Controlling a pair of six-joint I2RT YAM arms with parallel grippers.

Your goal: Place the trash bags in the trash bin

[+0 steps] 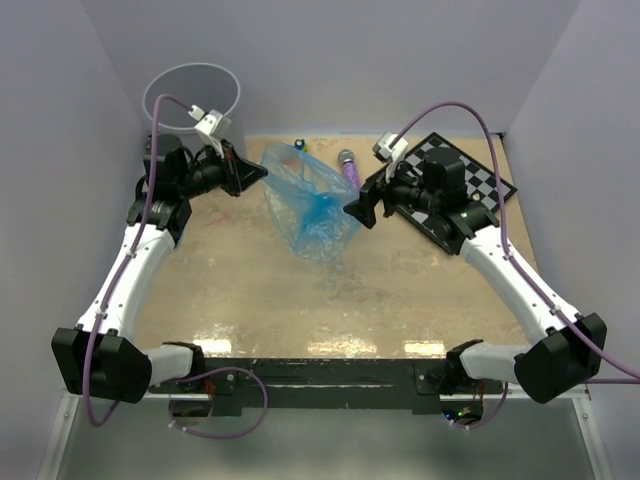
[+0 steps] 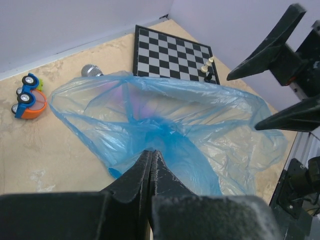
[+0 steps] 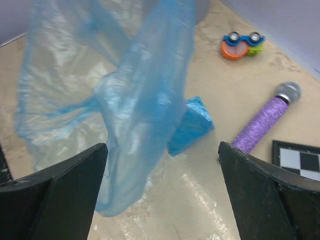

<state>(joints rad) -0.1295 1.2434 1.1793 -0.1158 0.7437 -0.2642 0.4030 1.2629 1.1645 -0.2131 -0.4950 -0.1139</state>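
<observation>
- Left gripper clamps shut on the blue trash bag, mid-frame, seemingly to drag it binward.
- Right gripper gapes wide, holding nothing.
- Trash bin sits upper left.

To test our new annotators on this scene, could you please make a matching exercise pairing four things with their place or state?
Things:
1. left gripper
2. right gripper
3. trash bin
4. microphone

Place or state:
A. lying between the trash bag and the chessboard
B. jaws wide open
C. at the far left corner, behind the left arm
D. shut on the trash bag

Pairs: 1-D, 2-B, 3-C, 4-A
</observation>
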